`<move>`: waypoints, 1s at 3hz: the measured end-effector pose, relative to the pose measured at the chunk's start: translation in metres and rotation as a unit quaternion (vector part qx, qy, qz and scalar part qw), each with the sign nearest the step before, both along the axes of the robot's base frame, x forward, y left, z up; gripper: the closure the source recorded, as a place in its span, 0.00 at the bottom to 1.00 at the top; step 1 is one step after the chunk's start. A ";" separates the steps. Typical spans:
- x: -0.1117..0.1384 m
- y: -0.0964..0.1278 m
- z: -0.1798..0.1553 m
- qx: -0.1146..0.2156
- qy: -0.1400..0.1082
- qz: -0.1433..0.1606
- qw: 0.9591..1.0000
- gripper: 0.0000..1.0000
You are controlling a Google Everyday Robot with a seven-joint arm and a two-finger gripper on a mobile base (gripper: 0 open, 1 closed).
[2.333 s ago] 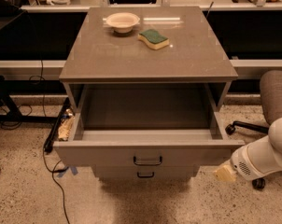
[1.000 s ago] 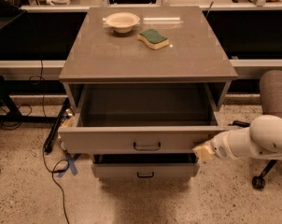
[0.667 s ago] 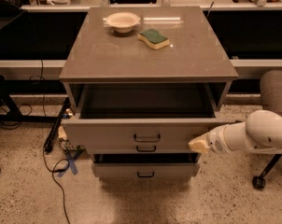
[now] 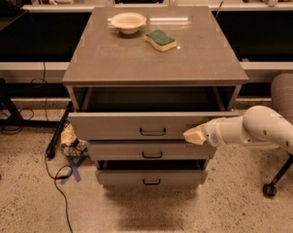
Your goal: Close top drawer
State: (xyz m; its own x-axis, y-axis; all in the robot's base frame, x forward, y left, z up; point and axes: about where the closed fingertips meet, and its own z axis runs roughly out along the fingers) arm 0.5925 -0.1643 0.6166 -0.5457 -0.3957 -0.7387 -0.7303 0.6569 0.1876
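The top drawer (image 4: 117,126) of the grey cabinet (image 4: 151,57) stands a little way out, its flat grey front bearing a small dark bar handle (image 4: 153,131) at centre. A narrow dark gap shows between its front and the cabinet top. My gripper (image 4: 194,135) comes in from the right on a white arm and its tip rests against the right part of the top drawer's front. The middle drawer (image 4: 151,151) and the lowest drawer (image 4: 151,177) sit below with like handles.
A cream bowl (image 4: 128,22) and a green-and-yellow sponge (image 4: 160,40) lie on the cabinet top. A grey chair (image 4: 286,96) stands at the right behind my arm. Cables and crumpled paper (image 4: 69,137) lie on the floor at the left.
The top drawer has slid back from wide open to only a little way out. My gripper has moved left and away from the camera with the drawer front.
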 end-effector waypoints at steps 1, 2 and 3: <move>0.025 0.020 0.005 0.022 -0.022 0.012 0.999 1.00; 0.045 0.033 0.010 0.041 -0.039 0.021 0.998 1.00; 0.051 0.033 0.018 0.053 -0.052 0.018 0.997 1.00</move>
